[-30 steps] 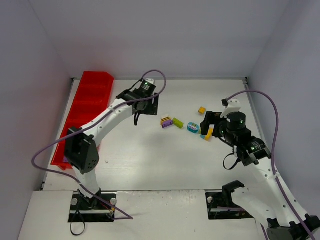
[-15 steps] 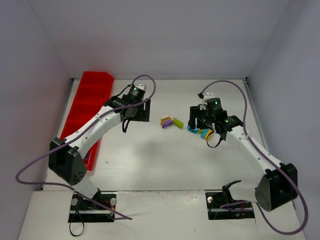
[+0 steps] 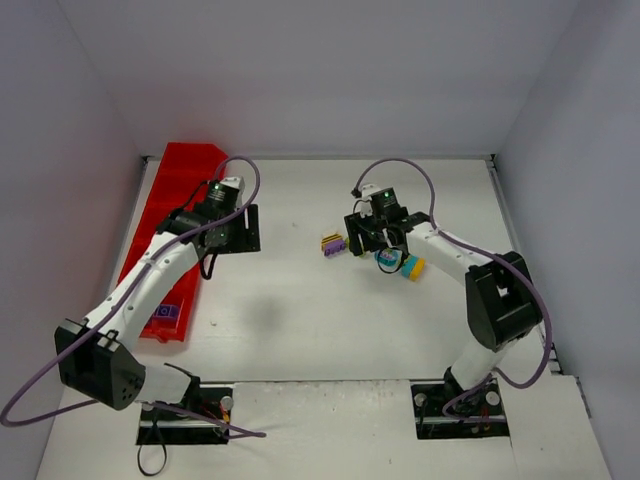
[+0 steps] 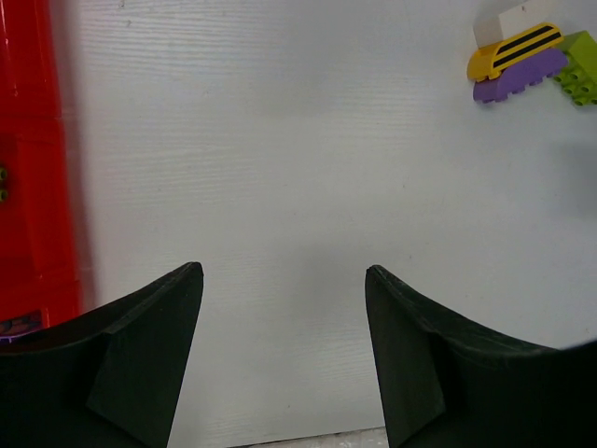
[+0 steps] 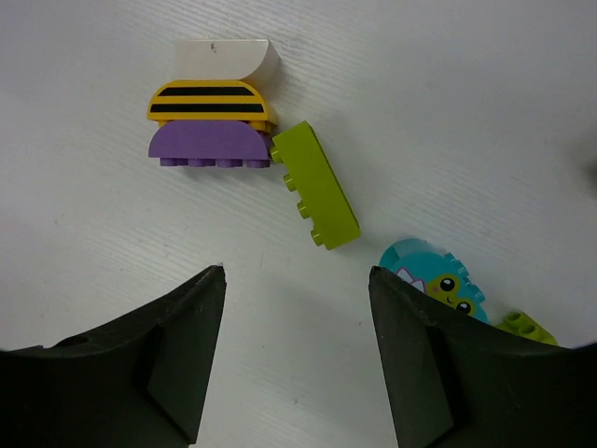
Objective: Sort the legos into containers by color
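The red tray (image 3: 175, 195) lies along the left edge; a purple brick (image 3: 165, 313) sits in a near compartment. My left gripper (image 3: 238, 228) is open and empty over bare table just right of the tray (image 4: 28, 140); in its wrist view the gripper (image 4: 284, 280) holds nothing. My right gripper (image 3: 365, 232) is open above the brick cluster. In its wrist view, the gripper (image 5: 297, 275) is just short of a lime brick (image 5: 315, 184), with a white, yellow-striped and purple stack (image 5: 210, 126) beyond and a teal oval brick (image 5: 434, 280) beside the right finger.
A yellow and teal brick (image 3: 413, 267) lies right of the teal oval (image 3: 388, 260). The stack (image 3: 333, 243) also shows far right in the left wrist view (image 4: 518, 65). White walls enclose the table on three sides.
My left arm has swung left, from mid-table towards the tray. My right arm has swung left from the right side and now hangs over the bricks, covering the lime one from above.
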